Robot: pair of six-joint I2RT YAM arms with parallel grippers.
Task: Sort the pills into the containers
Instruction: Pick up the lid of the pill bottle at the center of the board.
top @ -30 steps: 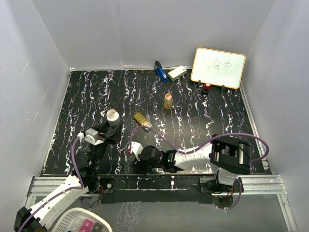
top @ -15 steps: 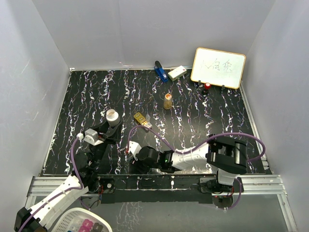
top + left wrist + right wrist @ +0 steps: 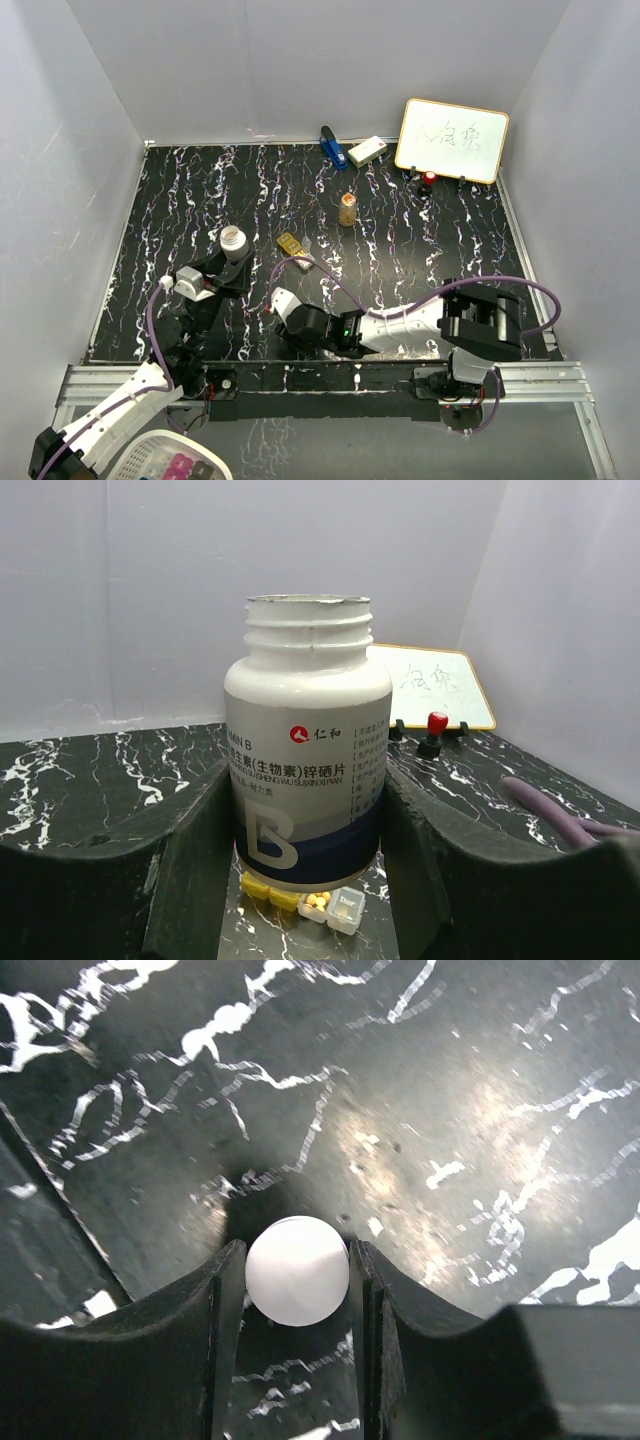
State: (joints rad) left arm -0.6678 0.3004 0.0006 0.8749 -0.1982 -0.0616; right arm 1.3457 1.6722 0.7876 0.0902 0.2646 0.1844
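Black marbled table (image 3: 420, 250). Left claw (image 3: 305, 865) clamped on the uncapped white-and-navy pill bottle (image 3: 305, 730), which stands upright at left-centre. Sectioned clear pill box (image 3: 291, 243) lies near the bottle, not touching. Right claw (image 3: 297, 1278) pressed against both sides of the white round cap (image 3: 297, 1260), low over the table's near edge.

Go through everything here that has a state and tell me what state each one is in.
left gripper: shut on the white-label bottle.
white-label bottle: uncapped, upright, held.
right gripper: shut on the white round piece.
white round piece: pinched on both sides.
amber bottle: upright, standing free.
pill box: lying flat, lids unclear.
whiteboard: propped up, written on.
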